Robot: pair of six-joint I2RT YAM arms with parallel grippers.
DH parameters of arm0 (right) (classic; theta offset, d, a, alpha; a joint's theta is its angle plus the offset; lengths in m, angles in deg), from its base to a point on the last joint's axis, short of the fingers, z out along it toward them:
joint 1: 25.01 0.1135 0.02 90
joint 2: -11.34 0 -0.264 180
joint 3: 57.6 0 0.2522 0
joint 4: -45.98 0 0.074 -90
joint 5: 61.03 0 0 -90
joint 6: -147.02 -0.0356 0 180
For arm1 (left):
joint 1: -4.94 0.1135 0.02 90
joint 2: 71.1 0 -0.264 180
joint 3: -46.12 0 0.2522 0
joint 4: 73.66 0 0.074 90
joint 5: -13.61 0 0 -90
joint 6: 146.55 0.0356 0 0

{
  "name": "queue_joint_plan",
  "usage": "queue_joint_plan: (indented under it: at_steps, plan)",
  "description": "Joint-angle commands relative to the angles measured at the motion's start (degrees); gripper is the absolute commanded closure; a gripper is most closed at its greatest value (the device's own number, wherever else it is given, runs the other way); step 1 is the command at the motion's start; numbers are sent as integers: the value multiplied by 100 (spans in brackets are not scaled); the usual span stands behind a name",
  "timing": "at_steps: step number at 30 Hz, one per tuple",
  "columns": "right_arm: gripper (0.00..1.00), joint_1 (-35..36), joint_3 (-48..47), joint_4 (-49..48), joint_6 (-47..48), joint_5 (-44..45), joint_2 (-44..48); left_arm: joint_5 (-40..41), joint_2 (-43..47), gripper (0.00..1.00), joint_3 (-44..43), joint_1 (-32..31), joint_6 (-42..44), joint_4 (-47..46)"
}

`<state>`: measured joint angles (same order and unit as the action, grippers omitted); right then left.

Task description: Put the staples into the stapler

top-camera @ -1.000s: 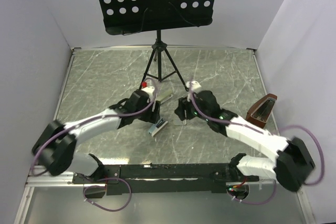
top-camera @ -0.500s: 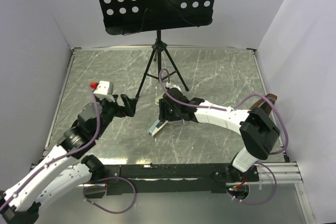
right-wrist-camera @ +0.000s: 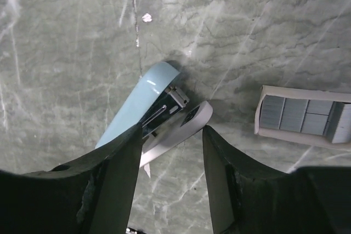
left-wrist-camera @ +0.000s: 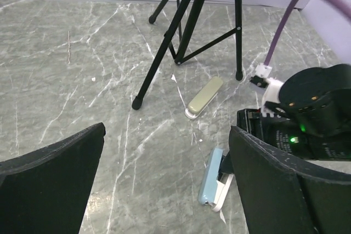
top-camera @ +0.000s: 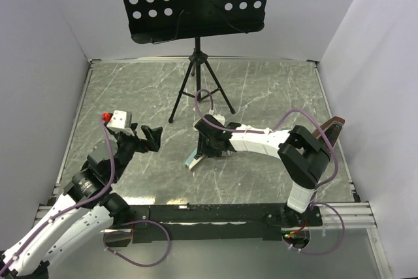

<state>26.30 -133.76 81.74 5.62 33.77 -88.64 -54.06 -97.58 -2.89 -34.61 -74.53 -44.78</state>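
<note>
The blue stapler (right-wrist-camera: 134, 108) is lying hinged open on the marble-patterned table (right-wrist-camera: 66, 36). Its white base is being straddled by the right gripper (right-wrist-camera: 174, 138), whose jaws are standing partly spread with nothing pinched between them. The staples (right-wrist-camera: 293, 114) are showing as grey strips inside a small open cardboard box (right-wrist-camera: 296, 137), just beside the stapler's open front end and apart from both grippers. The left gripper (left-wrist-camera: 167, 135) is being held fully spread and empty, well off to the stapler's left. Nothing is bracing the stapler, so it is judged to be at risk of being skidded or tipped shut if the base alone is squeezed. With the box lying so near the stapler, it is also in danger of being knocked and its strips spilled.
</note>
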Motion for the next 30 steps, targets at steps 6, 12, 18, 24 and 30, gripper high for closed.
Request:
queue_joint_plan:
  at_steps: [6,12,18,24,30]
  plan:
    - [58,28,7,-29,-468,-400,-153,-150,231,1,-18,70,57,-88]
    - [79,-95,438,-1003,-371,-1048,66,-150,266,1,-9,123,49,-96]
    - [96,-279,702,-2717,-213,-1832,-38,-158,293,0,53,176,57,-158]
    - [98,-551,834,-3807,-318,-2307,-495,-167,161,1,44,237,57,-123]
    - [97,-815,1079,-4115,-301,-2756,-1093,-255,117,1,61,281,75,-167]
